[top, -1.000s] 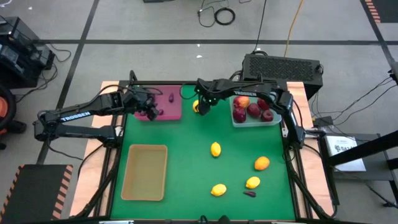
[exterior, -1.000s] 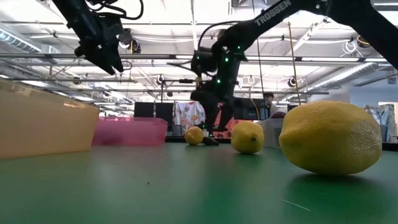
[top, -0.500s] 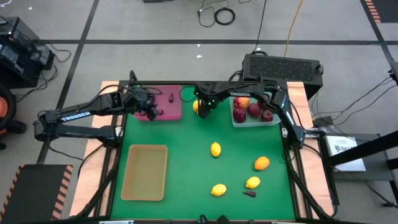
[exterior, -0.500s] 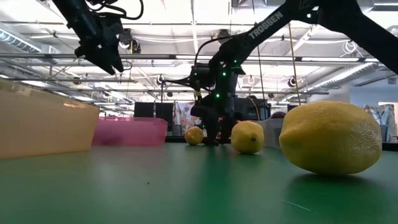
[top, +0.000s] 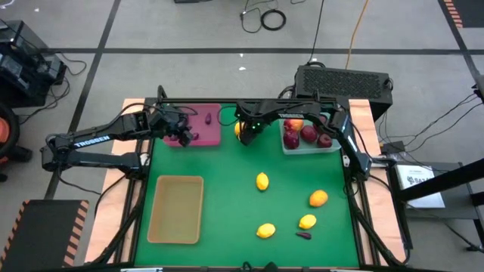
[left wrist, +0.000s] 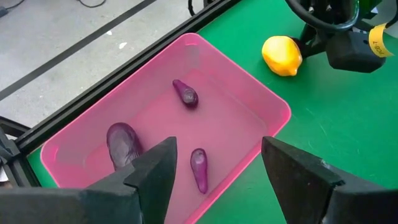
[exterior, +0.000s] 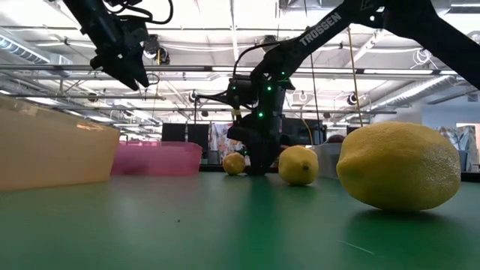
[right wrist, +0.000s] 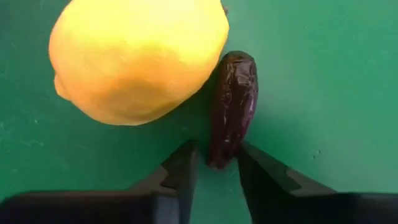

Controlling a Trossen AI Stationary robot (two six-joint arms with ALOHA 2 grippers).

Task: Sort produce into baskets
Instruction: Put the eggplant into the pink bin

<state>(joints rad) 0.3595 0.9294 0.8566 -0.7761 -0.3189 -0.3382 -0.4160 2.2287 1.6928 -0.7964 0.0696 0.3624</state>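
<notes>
The green counter [top: 227, 211] carried three baskets and loose fruit; four yellow lemons [top: 262, 181] lay right of the tan basket [top: 176, 209].

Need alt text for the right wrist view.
The right claw has its two dark fingers either side of one end of a dark purple vegetable on the green table; a lemon lies against it.

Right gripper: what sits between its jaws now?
In the right wrist view, the near end of a dark purple vegetable lies between the right gripper jaws, with a lemon touching its side.
</notes>
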